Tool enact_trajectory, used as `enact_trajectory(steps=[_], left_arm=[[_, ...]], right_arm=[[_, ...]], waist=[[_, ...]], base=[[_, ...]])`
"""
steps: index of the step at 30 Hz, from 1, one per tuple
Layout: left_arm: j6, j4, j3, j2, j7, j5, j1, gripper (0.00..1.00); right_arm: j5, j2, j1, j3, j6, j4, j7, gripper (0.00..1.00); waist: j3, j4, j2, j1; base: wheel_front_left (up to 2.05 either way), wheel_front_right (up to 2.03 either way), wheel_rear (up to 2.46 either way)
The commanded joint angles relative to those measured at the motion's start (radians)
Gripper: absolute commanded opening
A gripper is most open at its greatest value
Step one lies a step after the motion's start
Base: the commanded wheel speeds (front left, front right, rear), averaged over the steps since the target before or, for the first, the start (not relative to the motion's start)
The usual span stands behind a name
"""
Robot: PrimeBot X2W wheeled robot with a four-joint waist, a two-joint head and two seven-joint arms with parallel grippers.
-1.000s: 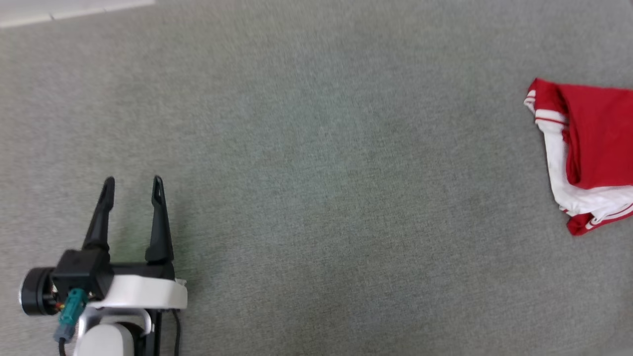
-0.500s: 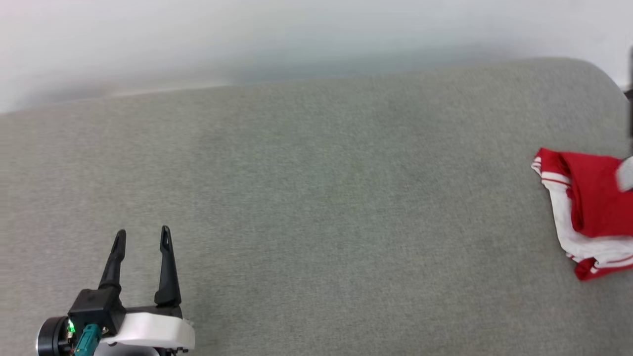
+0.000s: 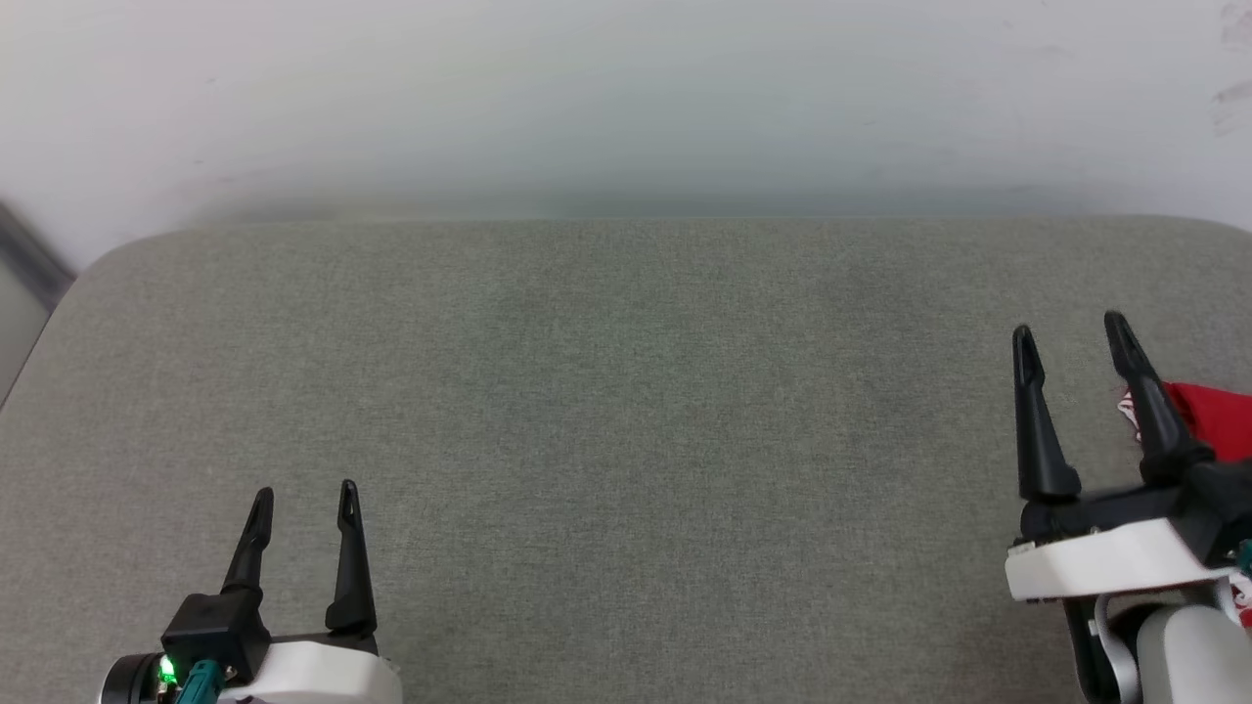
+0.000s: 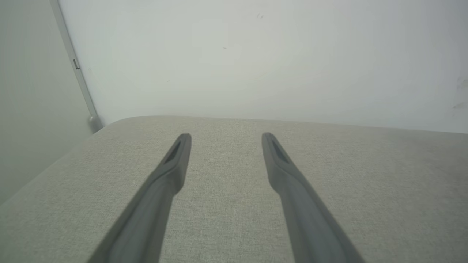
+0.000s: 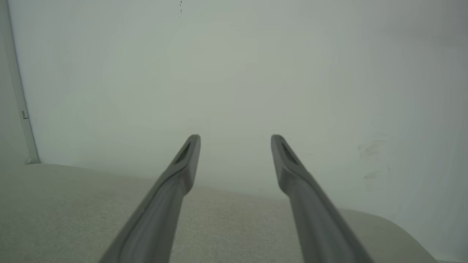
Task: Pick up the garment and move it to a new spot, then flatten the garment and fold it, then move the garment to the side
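Grey woven fabric is covering the padded surface point(image 3: 626, 411), whose far edge is meeting a pale wall point(image 3: 626, 98) and whose far corners are curving round. The shirt point(image 3: 1218, 418) is lying at the right edge of the surface, about halfway back, and is showing as a patch of red cloth with a bit of white at its near tip; the rest is running out of the head view. The right gripper point(image 3: 1068, 328) is hanging over that same right edge with its two dark fingers spread apart and nothing between them; its outer finger is crossing the tip of the shirt in the head view, and whether it is touching the cloth I cannot tell. In the right wrist view the right gripper point(image 5: 236, 137) is pointing at the wall. The left gripper point(image 3: 305, 494) is hovering near the front left corner, well apart from the shirt, likewise spread and empty. In the left wrist view its fingers point(image 4: 172, 171) are reaching over bare fabric towards the far left corner.
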Motion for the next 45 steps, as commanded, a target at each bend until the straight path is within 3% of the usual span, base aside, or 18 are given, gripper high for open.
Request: enact_trajectory(steps=[1, 15, 28, 29, 33, 45], left_arm=[[-0.004, 0.005, 0.001, -0.001, -0.002, -0.001, -0.005, 1.0], [-0.012, 0.031, -0.02, -0.001, -0.002, 0.011, 0.024, 1.0], [-0.025, 0.038, -0.017, -0.001, -0.002, 0.011, 0.04, 1.0], [-0.023, 0.037, -0.017, 0.0, 0.0, 0.008, 0.031, 0.0], [-0.023, 0.079, -0.017, -0.002, 0.006, 0.007, 0.045, 0.0], [-0.038, 0.103, -0.004, -0.002, 0.07, -0.237, 0.006, 0.0]], right_arm=[[0.017, 0.014, 0.029, -0.004, -0.001, 0.009, -0.001, 1.0], [0.087, 0.042, 0.228, -0.035, -0.001, 0.014, -0.002, 1.0], [0.123, 0.043, 0.273, -0.035, -0.001, 0.018, -0.002, 1.0], [0.116, 0.038, 0.261, -0.035, 0.0, 0.018, 0.0, 0.0], [0.114, 0.038, 0.265, -0.034, 0.0, 0.057, 0.002, 0.0], [0.36, 0.03, 0.23, -0.028, 0.0, 0.085, 0.053, 0.0]], waist=[[-0.006, 0.006, 0.0, 0.0002], [-0.043, 0.015, 0.0, 0.0002], [-0.051, 0.007, 0.0, 0.0002], [-0.051, 0.007, 0.0, 0.0002], [-0.051, 0.007, 0.0, 0.0002], [-0.05, 0.003, 0.0, 0.0002]], base=[[0.0, 0.0, 0.0], [0.0, 0.0, 0.0], [0.0, 0.0, 0.0], [0.0, 0.0, 0.0], [0.0, 0.0, 0.0], [0.0, 0.0, 0.0]])
